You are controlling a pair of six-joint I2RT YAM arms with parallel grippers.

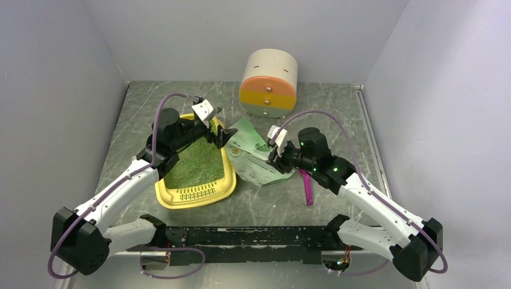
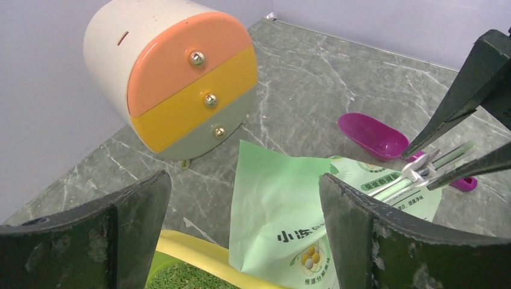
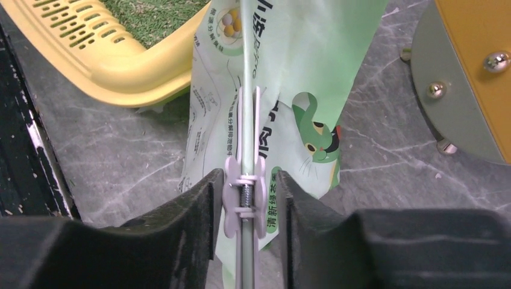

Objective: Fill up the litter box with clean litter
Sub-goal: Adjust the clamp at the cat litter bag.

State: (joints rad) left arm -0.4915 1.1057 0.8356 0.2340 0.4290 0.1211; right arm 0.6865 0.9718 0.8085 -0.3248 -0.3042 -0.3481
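Litter box (image 1: 194,195), part-filled: right tool (image 3: 247,186) is closing around the bag clip (image 3: 231,192), left tool (image 2: 244,201) wide; a slipped clip might spill clean litter (image 1: 196,159).

From overhead the magenta plastic scoop (image 1: 308,188) shows only its handle, the bowl hidden under the right arm (image 1: 337,174), and the left arm (image 1: 172,135) covers the far left corner of the shallow yellow plastic litter tray (image 1: 199,195); print on the pale green plastic bag (image 1: 256,165) is too small to read. The left wrist view cuts the tray to a strip of rim and a sliver of greenish-grey litter granules (image 2: 181,280). The right wrist view crops the round orange-and-yellow drawer cabinet (image 3: 476,78) at its right edge
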